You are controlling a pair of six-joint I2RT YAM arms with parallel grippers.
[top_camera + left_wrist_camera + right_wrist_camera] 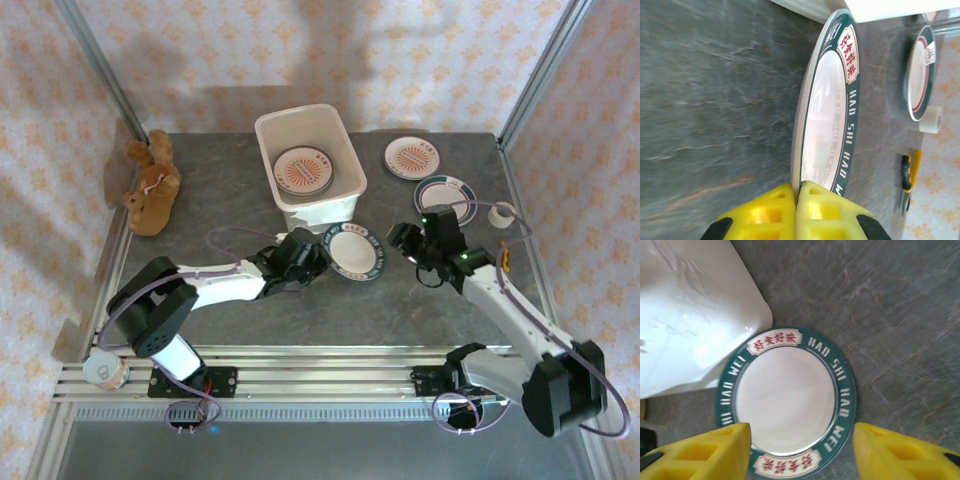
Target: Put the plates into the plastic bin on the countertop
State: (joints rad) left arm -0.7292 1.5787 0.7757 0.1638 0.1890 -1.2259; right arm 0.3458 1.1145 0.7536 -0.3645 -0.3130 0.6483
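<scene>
Clamped together, the jaws of my left gripper (pixel 797 192) pinch the rim of a green-rimmed plate (pixel 825 115) above the mottled grey countertop (pixel 715 100), just beside the white bin (pixel 340 135). My right gripper (pixel 802 440) hangs to the right of that plate, jaws apart. Pale floral wallpaper (pixel 330 50) closes the countertop in on three sides.

Pale walls (pixel 420 60) papered with small orange floral motifs close in my workspace, with soft shadows lying on the back one. Slanting aluminium posts (pixel 100 68) mark the corners. Ribbed aluminium rails (pixel 320 385) edge the mottled grey countertop (pixel 230 210) nearest me.
</scene>
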